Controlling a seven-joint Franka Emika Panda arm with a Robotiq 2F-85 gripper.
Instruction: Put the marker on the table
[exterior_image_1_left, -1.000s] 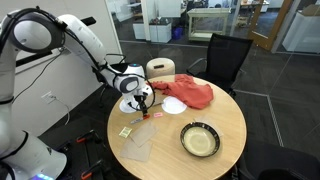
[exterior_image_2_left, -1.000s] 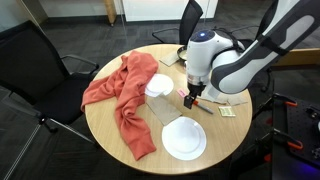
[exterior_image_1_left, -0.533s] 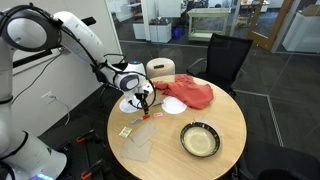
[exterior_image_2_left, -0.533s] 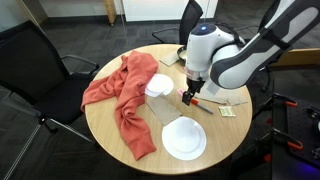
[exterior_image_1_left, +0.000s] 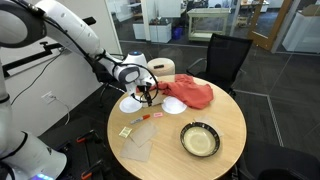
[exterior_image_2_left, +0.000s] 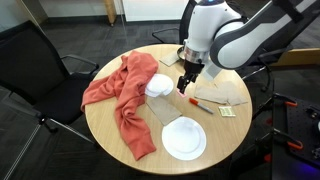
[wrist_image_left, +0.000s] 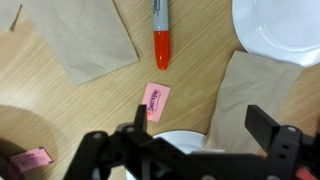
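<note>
The marker (wrist_image_left: 160, 30), grey with a red-orange cap, lies flat on the round wooden table (exterior_image_1_left: 225, 115). It also shows in both exterior views (exterior_image_1_left: 144, 119) (exterior_image_2_left: 200, 104). My gripper (wrist_image_left: 200, 125) is open and empty. It hangs above the table, clear of the marker, in both exterior views (exterior_image_1_left: 148, 93) (exterior_image_2_left: 185, 83). In the wrist view the marker lies beyond the fingertips, near the top edge.
A red cloth (exterior_image_2_left: 120, 95) is draped over one side of the table. A white plate lies beside it and a black-rimmed bowl (exterior_image_2_left: 184, 138) sits near the edge. Brown napkins (wrist_image_left: 85, 40) and pink packets (wrist_image_left: 154, 101) lie around. Black chairs (exterior_image_1_left: 225, 55) stand nearby.
My gripper has lifted up and away from the table surface. The marker stays lying on the table, free of the fingers.
</note>
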